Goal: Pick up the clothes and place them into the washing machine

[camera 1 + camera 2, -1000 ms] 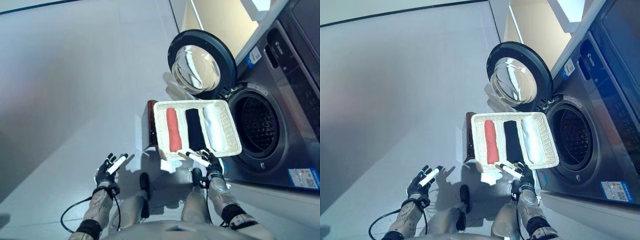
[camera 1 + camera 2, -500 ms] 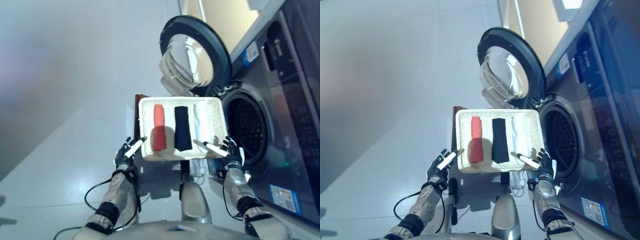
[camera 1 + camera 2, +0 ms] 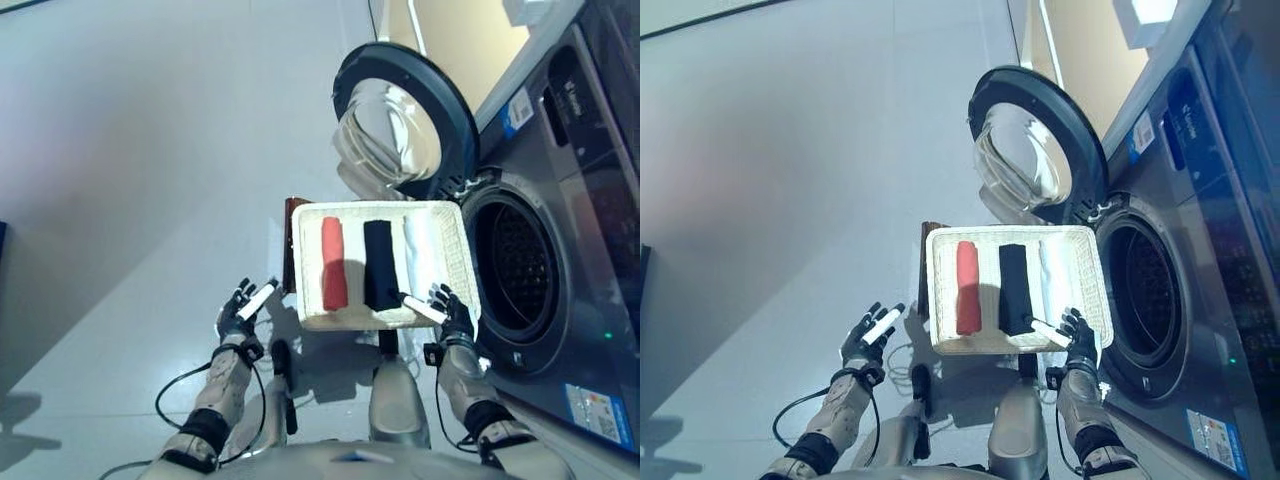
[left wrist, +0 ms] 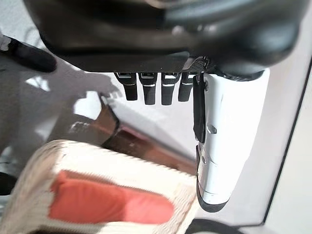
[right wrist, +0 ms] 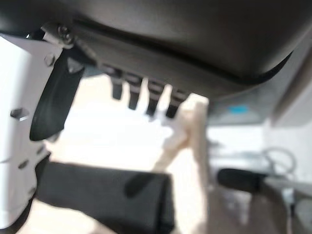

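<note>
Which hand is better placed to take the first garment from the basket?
Right. The right hand is open at the basket's near edge beside the black cloth, next to the washing machine drum. The left hand is open over the floor, off the basket.

Both arms reach forward, left hand [image 3: 243,308] and right hand [image 3: 448,312] with fingers straight.

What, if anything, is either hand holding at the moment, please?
Nothing: the left hand is open beside the basket; the right hand, open, hovers at its near corner.
</note>
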### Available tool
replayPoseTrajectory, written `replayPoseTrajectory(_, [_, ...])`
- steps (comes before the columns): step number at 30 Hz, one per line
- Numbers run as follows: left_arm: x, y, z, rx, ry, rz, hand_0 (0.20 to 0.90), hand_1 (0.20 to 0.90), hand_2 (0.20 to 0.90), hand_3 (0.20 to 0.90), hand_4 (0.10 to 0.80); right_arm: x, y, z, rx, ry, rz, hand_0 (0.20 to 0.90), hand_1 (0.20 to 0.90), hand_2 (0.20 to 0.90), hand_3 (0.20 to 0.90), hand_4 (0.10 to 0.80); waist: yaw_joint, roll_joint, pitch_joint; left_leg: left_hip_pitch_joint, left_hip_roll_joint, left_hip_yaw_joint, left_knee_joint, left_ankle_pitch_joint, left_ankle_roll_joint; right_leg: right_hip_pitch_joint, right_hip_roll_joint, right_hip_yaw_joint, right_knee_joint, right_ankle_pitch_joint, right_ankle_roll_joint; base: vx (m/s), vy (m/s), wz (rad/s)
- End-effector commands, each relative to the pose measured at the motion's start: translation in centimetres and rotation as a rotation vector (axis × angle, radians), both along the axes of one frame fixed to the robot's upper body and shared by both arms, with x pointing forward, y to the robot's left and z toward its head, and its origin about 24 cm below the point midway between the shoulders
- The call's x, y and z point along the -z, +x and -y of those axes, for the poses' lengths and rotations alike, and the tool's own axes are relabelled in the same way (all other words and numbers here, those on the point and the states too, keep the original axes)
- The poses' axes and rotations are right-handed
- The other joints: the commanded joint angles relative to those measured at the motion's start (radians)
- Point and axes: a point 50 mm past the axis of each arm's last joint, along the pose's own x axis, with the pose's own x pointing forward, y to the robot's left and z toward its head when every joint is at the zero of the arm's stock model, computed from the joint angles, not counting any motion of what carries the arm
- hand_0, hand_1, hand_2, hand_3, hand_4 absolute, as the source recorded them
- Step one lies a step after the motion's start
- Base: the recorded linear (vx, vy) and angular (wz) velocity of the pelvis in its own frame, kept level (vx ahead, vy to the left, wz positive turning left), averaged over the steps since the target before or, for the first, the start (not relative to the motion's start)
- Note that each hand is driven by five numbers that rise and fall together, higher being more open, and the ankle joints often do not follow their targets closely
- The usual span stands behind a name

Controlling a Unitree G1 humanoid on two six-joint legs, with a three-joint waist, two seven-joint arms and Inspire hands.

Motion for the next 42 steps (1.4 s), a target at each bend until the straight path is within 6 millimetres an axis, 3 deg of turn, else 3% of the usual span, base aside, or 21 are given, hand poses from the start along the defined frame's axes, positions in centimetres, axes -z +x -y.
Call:
replayPoseTrajectory(1, [-1.1,0.6,-1.8,-0.016,0.077,0.089,0.900,0.900,0.900,0.900,0.800,-0.8,0.3,0.1,-0.019,-0.017,0.080,0.900,0.900,0.900,0.900,0.800,0.024,-0.049,-0.105,0.115,0.135,0.003,0.159,0.080,-0.064,-0.133,-0.009,0.056,0.096,0.032,-0.011,0.069,-0.199,0.04])
replayPoseTrajectory(6, [-0.8,0.2,-0.5,0.012,0.039,0.078,0.900,0.900,0.900,0.900,0.800,-1.5,0.7,1.0,-0.015,-0.051,0.105,0.900,0.900,0.900,0.900,0.800,0.026,-0.021,-0.117,0.094,0.168,-0.016,0.138,0.215,-0.069,-0.132,0.037,0.046,0.060,0.012,-0.036,0.047,-0.137,-0.06])
replayPoseTrajectory(11, [-1.2,0.3,0.4,0.044,0.024,0.099,0.900,0.900,0.900,0.900,0.800,-1.4,0.2,1.5,0.018,-0.062,0.100,0.900,0.900,0.900,0.900,0.800,0.022,0.000,-0.106,0.045,0.164,-0.033,0.172,0.278,-0.069,-0.132,0.059,0.050,0.034,0.004,-0.057,0.041,-0.086,0.08])
replayPoseTrajectory(14, [-1.5,0.5,0.5,0.053,0.023,0.115,0.900,0.900,0.900,0.900,0.800,-1.3,0.0,1.6,0.031,-0.061,0.100,0.900,0.900,0.900,0.900,0.800,0.023,-0.006,-0.088,0.012,0.144,-0.051,0.227,0.278,-0.052,-0.115,0.070,0.057,0.027,-0.006,-0.076,0.082,-0.099,0.25])
replayPoseTrajectory(15, [-1.5,0.8,0.7,0.058,0.021,0.115,0.900,0.900,0.900,0.900,0.800,-1.3,0.0,1.9,0.049,-0.065,0.093,0.900,0.900,0.900,0.900,0.800,0.037,-0.006,-0.074,-0.039,0.119,-0.052,0.196,0.254,-0.042,-0.092,0.063,0.055,0.014,-0.013,-0.073,0.098,-0.043,-0.19])
replayPoseTrajectory(16, [-1.5,0.8,0.7,0.058,0.021,0.115,0.900,0.900,0.900,0.900,0.800,-1.3,0.0,1.9,0.050,-0.064,0.094,0.900,0.900,0.900,0.900,0.800,0.037,-0.008,-0.072,-0.037,0.117,-0.051,0.200,0.250,-0.040,-0.089,0.061,0.055,0.015,-0.016,-0.071,0.151,-0.014,-0.29])
replayPoseTrajectory(19, [-1.4,0.9,0.7,0.055,0.020,0.106,0.900,0.900,0.900,0.900,0.800,-1.7,0.4,2.3,0.064,-0.077,0.106,0.900,0.900,0.900,0.900,0.800,0.064,-0.033,-0.057,-0.143,0.053,-0.044,0.131,0.141,-0.027,-0.036,0.047,0.075,-0.006,-0.037,-0.063,0.238,-0.008,0.14])
replayPoseTrajectory(23, [-1.3,0.8,0.4,0.046,0.028,0.095,0.900,0.900,0.900,0.900,0.800,-2.2,1.2,2.2,0.069,-0.078,0.130,0.900,0.900,0.900,0.900,0.800,0.102,-0.035,-0.048,-0.240,-0.006,-0.021,0.075,0.137,-0.047,0.042,0.051,0.113,-0.025,-0.056,-0.045,0.280,0.042,0.22])
replayPoseTrajectory(25, [-1.4,0.9,0.3,0.045,0.032,0.099,0.900,0.900,0.900,0.900,0.800,-2.3,1.2,2.0,0.070,-0.064,0.138,0.900,0.900,0.900,0.900,0.800,0.098,-0.039,-0.045,-0.228,-0.011,0.036,0.098,0.101,-0.030,0.067,0.043,0.128,-0.020,-0.075,-0.038,0.159,0.135,-0.54])
replayPoseTrajectory(27, [-1.6,1.3,0.3,0.069,0.049,0.115,0.900,0.900,0.900,0.900,0.800,-2.0,1.2,1.8,0.071,-0.047,0.127,0.900,0.900,0.900,0.900,0.800,0.100,-0.042,-0.048,-0.235,-0.031,0.050,0.132,0.071,-0.009,0.077,0.018,0.141,-0.022,-0.072,-0.026,0.127,0.200,-0.79])
replayPoseTrajectory(32, [-2.4,2.2,-0.3,0.057,0.075,0.148,0.900,0.900,0.900,0.900,0.800,-2.0,1.9,0.8,0.072,-0.013,0.135,0.900,0.900,0.900,0.900,0.800,0.101,-0.047,-0.056,-0.232,-0.060,0.115,0.114,0.047,0.018,0.056,-0.047,0.164,-0.067,-0.014,0.024,0.065,0.200,-0.18])
replayPoseTrajectory(35, [-2.3,2.4,-0.3,0.066,0.087,0.144,0.900,0.900,0.900,0.900,0.800,-1.7,2.0,-0.1,0.057,0.003,0.125,0.900,0.900,0.900,0.900,0.800,0.100,-0.060,-0.059,-0.235,-0.077,0.134,0.124,0.018,0.027,0.051,-0.086,0.152,-0.079,0.015,0.044,0.050,0.154,-0.16])
replayPoseTrajectory(37, [-2.3,2.4,-0.3,0.062,0.085,0.143,0.900,0.900,0.900,0.900,0.800,-1.6,1.9,-0.2,0.055,0.006,0.121,0.900,0.900,0.900,0.900,0.800,0.101,-0.068,-0.056,-0.239,-0.082,0.133,0.142,0.006,0.030,0.050,-0.093,0.151,-0.073,0.029,0.049,0.014,0.089,0.00])
replayPoseTrajectory(40, [-2.3,2.3,-0.2,0.075,0.087,0.143,0.900,0.900,0.900,0.900,0.800,-1.6,1.8,-0.2,0.054,0.010,0.122,0.900,0.900,0.900,0.900,0.800,0.104,-0.085,-0.059,-0.246,-0.100,0.128,0.208,-0.059,0.056,0.050,-0.115,0.160,-0.025,0.041,0.058,0.014,0.102,-0.03])
replayPoseTrajectory(42, [-2.3,2.4,-0.1,0.081,0.079,0.143,0.900,0.900,0.900,0.900,0.800,-1.8,2.0,-0.1,0.060,0.020,0.134,0.900,0.900,0.900,0.900,0.800,0.100,-0.090,-0.057,-0.235,-0.115,0.122,0.232,-0.088,0.081,0.029,-0.117,0.180,0.077,0.087,0.049,0.037,0.151,0.01])
